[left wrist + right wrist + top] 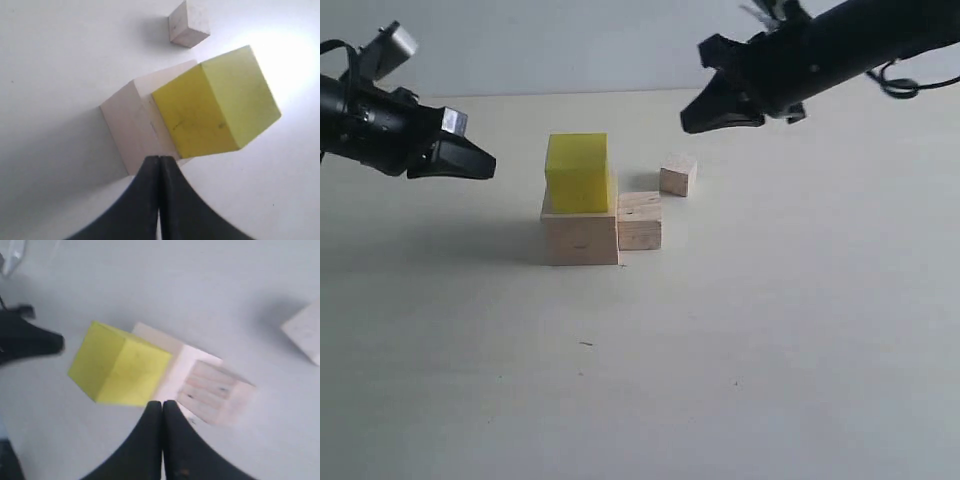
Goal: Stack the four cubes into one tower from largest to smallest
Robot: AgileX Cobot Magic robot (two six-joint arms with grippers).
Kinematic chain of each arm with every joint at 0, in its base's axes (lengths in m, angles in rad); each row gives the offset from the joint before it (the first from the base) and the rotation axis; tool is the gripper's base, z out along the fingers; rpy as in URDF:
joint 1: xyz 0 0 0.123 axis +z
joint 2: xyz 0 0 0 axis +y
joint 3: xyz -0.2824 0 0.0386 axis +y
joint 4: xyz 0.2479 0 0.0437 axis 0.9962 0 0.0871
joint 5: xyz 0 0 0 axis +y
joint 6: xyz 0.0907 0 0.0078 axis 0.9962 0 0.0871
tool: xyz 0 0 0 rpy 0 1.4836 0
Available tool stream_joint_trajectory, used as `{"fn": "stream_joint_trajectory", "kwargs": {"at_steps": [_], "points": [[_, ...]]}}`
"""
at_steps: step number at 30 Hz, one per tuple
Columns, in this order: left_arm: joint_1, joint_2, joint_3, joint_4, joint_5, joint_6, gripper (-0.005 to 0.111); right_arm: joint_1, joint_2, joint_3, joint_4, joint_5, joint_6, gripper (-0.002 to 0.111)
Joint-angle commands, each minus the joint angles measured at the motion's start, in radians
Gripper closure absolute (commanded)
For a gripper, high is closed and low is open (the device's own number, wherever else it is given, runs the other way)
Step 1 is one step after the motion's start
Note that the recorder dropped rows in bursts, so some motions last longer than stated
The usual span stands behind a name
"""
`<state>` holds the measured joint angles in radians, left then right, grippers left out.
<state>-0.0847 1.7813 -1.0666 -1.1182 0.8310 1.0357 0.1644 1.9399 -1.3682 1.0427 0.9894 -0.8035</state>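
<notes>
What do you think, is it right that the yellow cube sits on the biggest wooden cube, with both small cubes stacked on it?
No. The yellow cube does sit on the biggest wooden cube, but both small cubes rest on the table beside them, as the exterior view shows.

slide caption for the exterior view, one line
Yellow cube on the largest cube; third cube and smallest cube on the table; left end effector and right end effector shut.
</notes>
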Motion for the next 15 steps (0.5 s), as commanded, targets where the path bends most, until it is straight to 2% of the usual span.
{"fn": "stream_joint_trajectory", "kwargs": {"at_steps": [1, 8, 11, 15], "points": [[0.003, -0.095, 0.036, -0.009, -0.018, 0.006, 0.107, -0.023, -0.064, -0.006, -0.347, 0.163, -0.181, 0.108], [0.002, -0.28, 0.139, -0.038, -0.043, 0.034, 0.107, 0.029, -0.06, -0.006, -0.35, 0.066, -0.44, 0.105], [0.002, -0.358, 0.175, -0.038, -0.034, 0.014, 0.107, 0.033, -0.028, -0.006, -0.306, 0.064, -0.519, 0.091], [0.002, -0.46, 0.22, -0.02, -0.015, -0.015, 0.107, 0.033, 0.009, -0.006, -0.278, 0.014, -0.541, 0.063]]}}
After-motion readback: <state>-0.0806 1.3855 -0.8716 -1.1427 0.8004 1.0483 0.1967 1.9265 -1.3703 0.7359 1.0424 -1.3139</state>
